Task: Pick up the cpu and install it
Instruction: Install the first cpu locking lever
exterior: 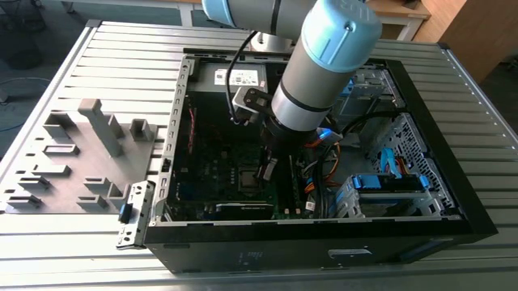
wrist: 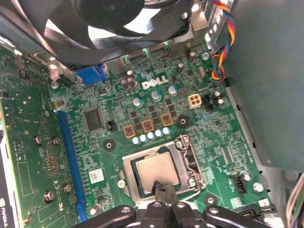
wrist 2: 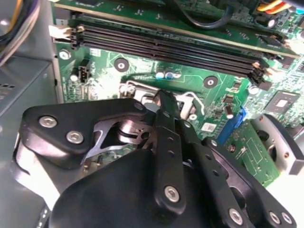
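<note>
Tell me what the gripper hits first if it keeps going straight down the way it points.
Most likely the silver-grey square cpu lying in its metal-framed socket on the green motherboard. The gripper is right at the chip's edge; contact can't be judged.

Open computer case lying on slatted metal table. Green motherboard sitting inside, black memory slots running across it, blue slot alongside. Black fan hanging over board edge. Grey fixture block sitting on table at exterior view's left, beside case.
</note>
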Robot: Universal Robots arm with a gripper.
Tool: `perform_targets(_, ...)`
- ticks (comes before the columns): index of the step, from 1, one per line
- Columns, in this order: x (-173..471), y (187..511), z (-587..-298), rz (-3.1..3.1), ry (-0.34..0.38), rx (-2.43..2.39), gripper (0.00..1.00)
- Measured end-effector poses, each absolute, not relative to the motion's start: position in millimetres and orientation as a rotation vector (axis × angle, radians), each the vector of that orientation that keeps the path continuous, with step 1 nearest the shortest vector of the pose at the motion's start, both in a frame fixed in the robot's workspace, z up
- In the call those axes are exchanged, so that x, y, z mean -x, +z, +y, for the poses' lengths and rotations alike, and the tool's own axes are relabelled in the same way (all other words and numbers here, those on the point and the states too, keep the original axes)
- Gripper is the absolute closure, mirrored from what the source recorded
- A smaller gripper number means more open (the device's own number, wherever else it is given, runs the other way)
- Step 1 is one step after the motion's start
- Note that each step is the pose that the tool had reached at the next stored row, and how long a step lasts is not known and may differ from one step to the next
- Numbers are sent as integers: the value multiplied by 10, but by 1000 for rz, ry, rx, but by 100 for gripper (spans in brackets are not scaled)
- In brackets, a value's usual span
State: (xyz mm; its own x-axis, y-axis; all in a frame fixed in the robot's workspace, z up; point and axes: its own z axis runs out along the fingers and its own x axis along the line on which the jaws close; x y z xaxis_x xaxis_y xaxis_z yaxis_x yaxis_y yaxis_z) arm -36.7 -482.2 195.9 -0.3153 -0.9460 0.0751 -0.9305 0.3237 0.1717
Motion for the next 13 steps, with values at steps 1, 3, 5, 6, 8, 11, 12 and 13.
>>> perform_targets(1, 366, 1950, -4828, -2420, -144, -1732, 89)
perform_targets(3, 364, 1933, -4838, -2420, -145, -1732, 89)
perform_targets(5, 362, 1919, -4847, -2419, -145, -1732, 89)
perform_targets(6, 360, 1913, -4849, -2419, -146, -1732, 89)
perform_targets(8, 356, 1905, -4852, -2418, -146, -1731, 89)
perform_targets(11, 349, 1900, -4853, -2417, -147, -1731, 89)
perform_targets(12, 346, 1899, -4853, -2417, -147, -1731, 89)
perform_targets(13, 343, 1898, -4852, -2417, -148, -1730, 89)
